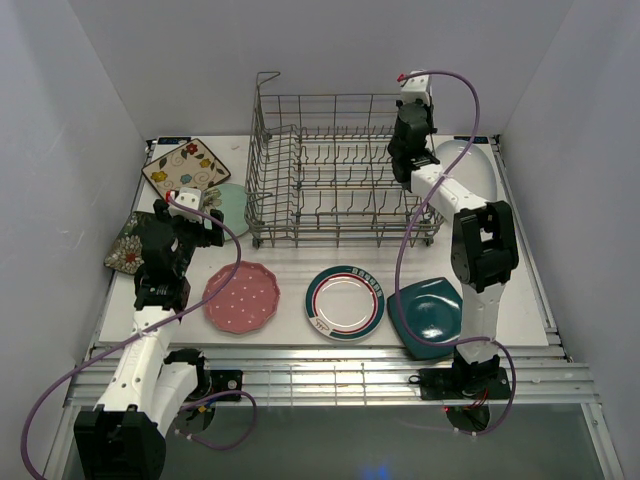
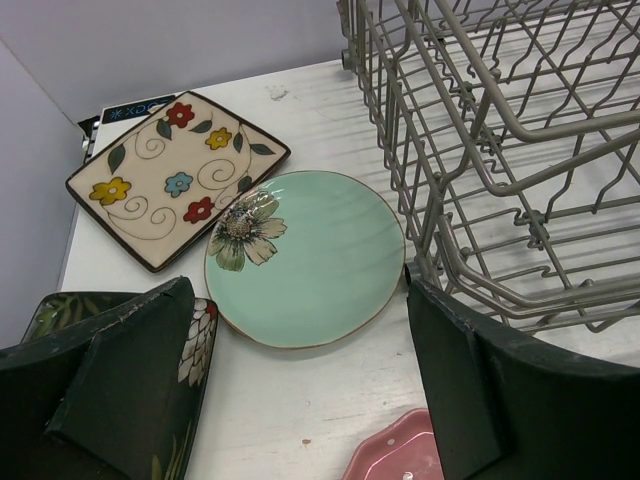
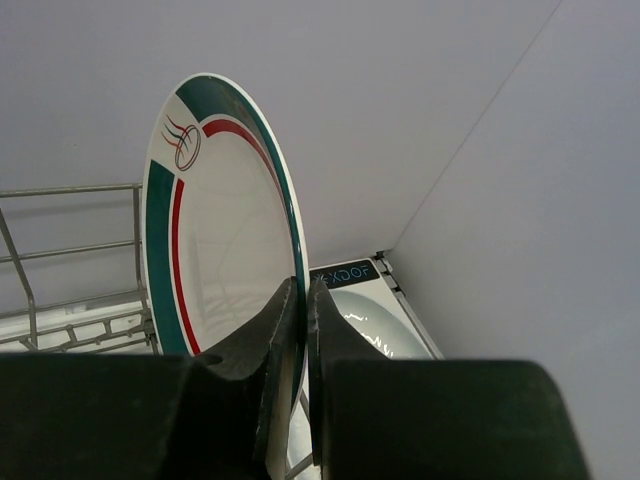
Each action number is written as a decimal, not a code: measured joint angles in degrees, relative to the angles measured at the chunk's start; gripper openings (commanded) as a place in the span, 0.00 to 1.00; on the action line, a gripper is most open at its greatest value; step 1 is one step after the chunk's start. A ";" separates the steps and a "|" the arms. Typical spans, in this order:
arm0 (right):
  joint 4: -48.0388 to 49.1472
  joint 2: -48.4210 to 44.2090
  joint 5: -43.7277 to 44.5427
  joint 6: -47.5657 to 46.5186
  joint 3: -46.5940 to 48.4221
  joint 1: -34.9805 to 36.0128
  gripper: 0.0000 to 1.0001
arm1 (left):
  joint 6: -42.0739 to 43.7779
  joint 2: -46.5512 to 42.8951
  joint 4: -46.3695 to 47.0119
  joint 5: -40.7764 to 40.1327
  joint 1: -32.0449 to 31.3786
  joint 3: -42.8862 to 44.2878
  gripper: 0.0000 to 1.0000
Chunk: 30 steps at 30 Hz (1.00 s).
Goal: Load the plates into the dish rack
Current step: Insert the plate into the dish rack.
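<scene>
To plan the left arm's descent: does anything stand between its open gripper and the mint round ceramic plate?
Nothing visible does. The left gripper, open, faces the mint round plate, whose upper face lies bare.

The cream square plate (image 2: pixel 175 175) is showing red, yellow and blue flowers. The mint round plate (image 2: pixel 320 260) is carrying one pale daisy. The pink plate (image 1: pixel 242 297) is showing white dots. The upright round plate (image 3: pixel 215 230) and the flat round plate (image 1: pixel 345 302) are wearing teal and red bands on white. The teal square plate (image 1: pixel 430 315) is gleaming dark; the oval plate (image 1: pixel 465 165) is probably showing white
</scene>
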 measured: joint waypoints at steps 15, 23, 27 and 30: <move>6.67 0.57 0.33 -3.45 -3.61 0.00 0.08 | 0.00 0.22 0.00 0.02 0.00 0.00 0.98; 10.08 0.81 0.68 -3.85 -6.69 1.03 0.08 | 0.00 0.02 -0.02 0.04 0.00 0.00 0.98; 11.04 1.27 1.49 -4.57 -7.21 1.95 0.08 | 0.00 -0.35 -0.04 0.07 0.00 0.00 0.98; 11.47 1.79 2.19 -5.29 -7.32 2.71 0.08 | 0.00 -0.57 -0.04 0.09 0.00 0.00 0.98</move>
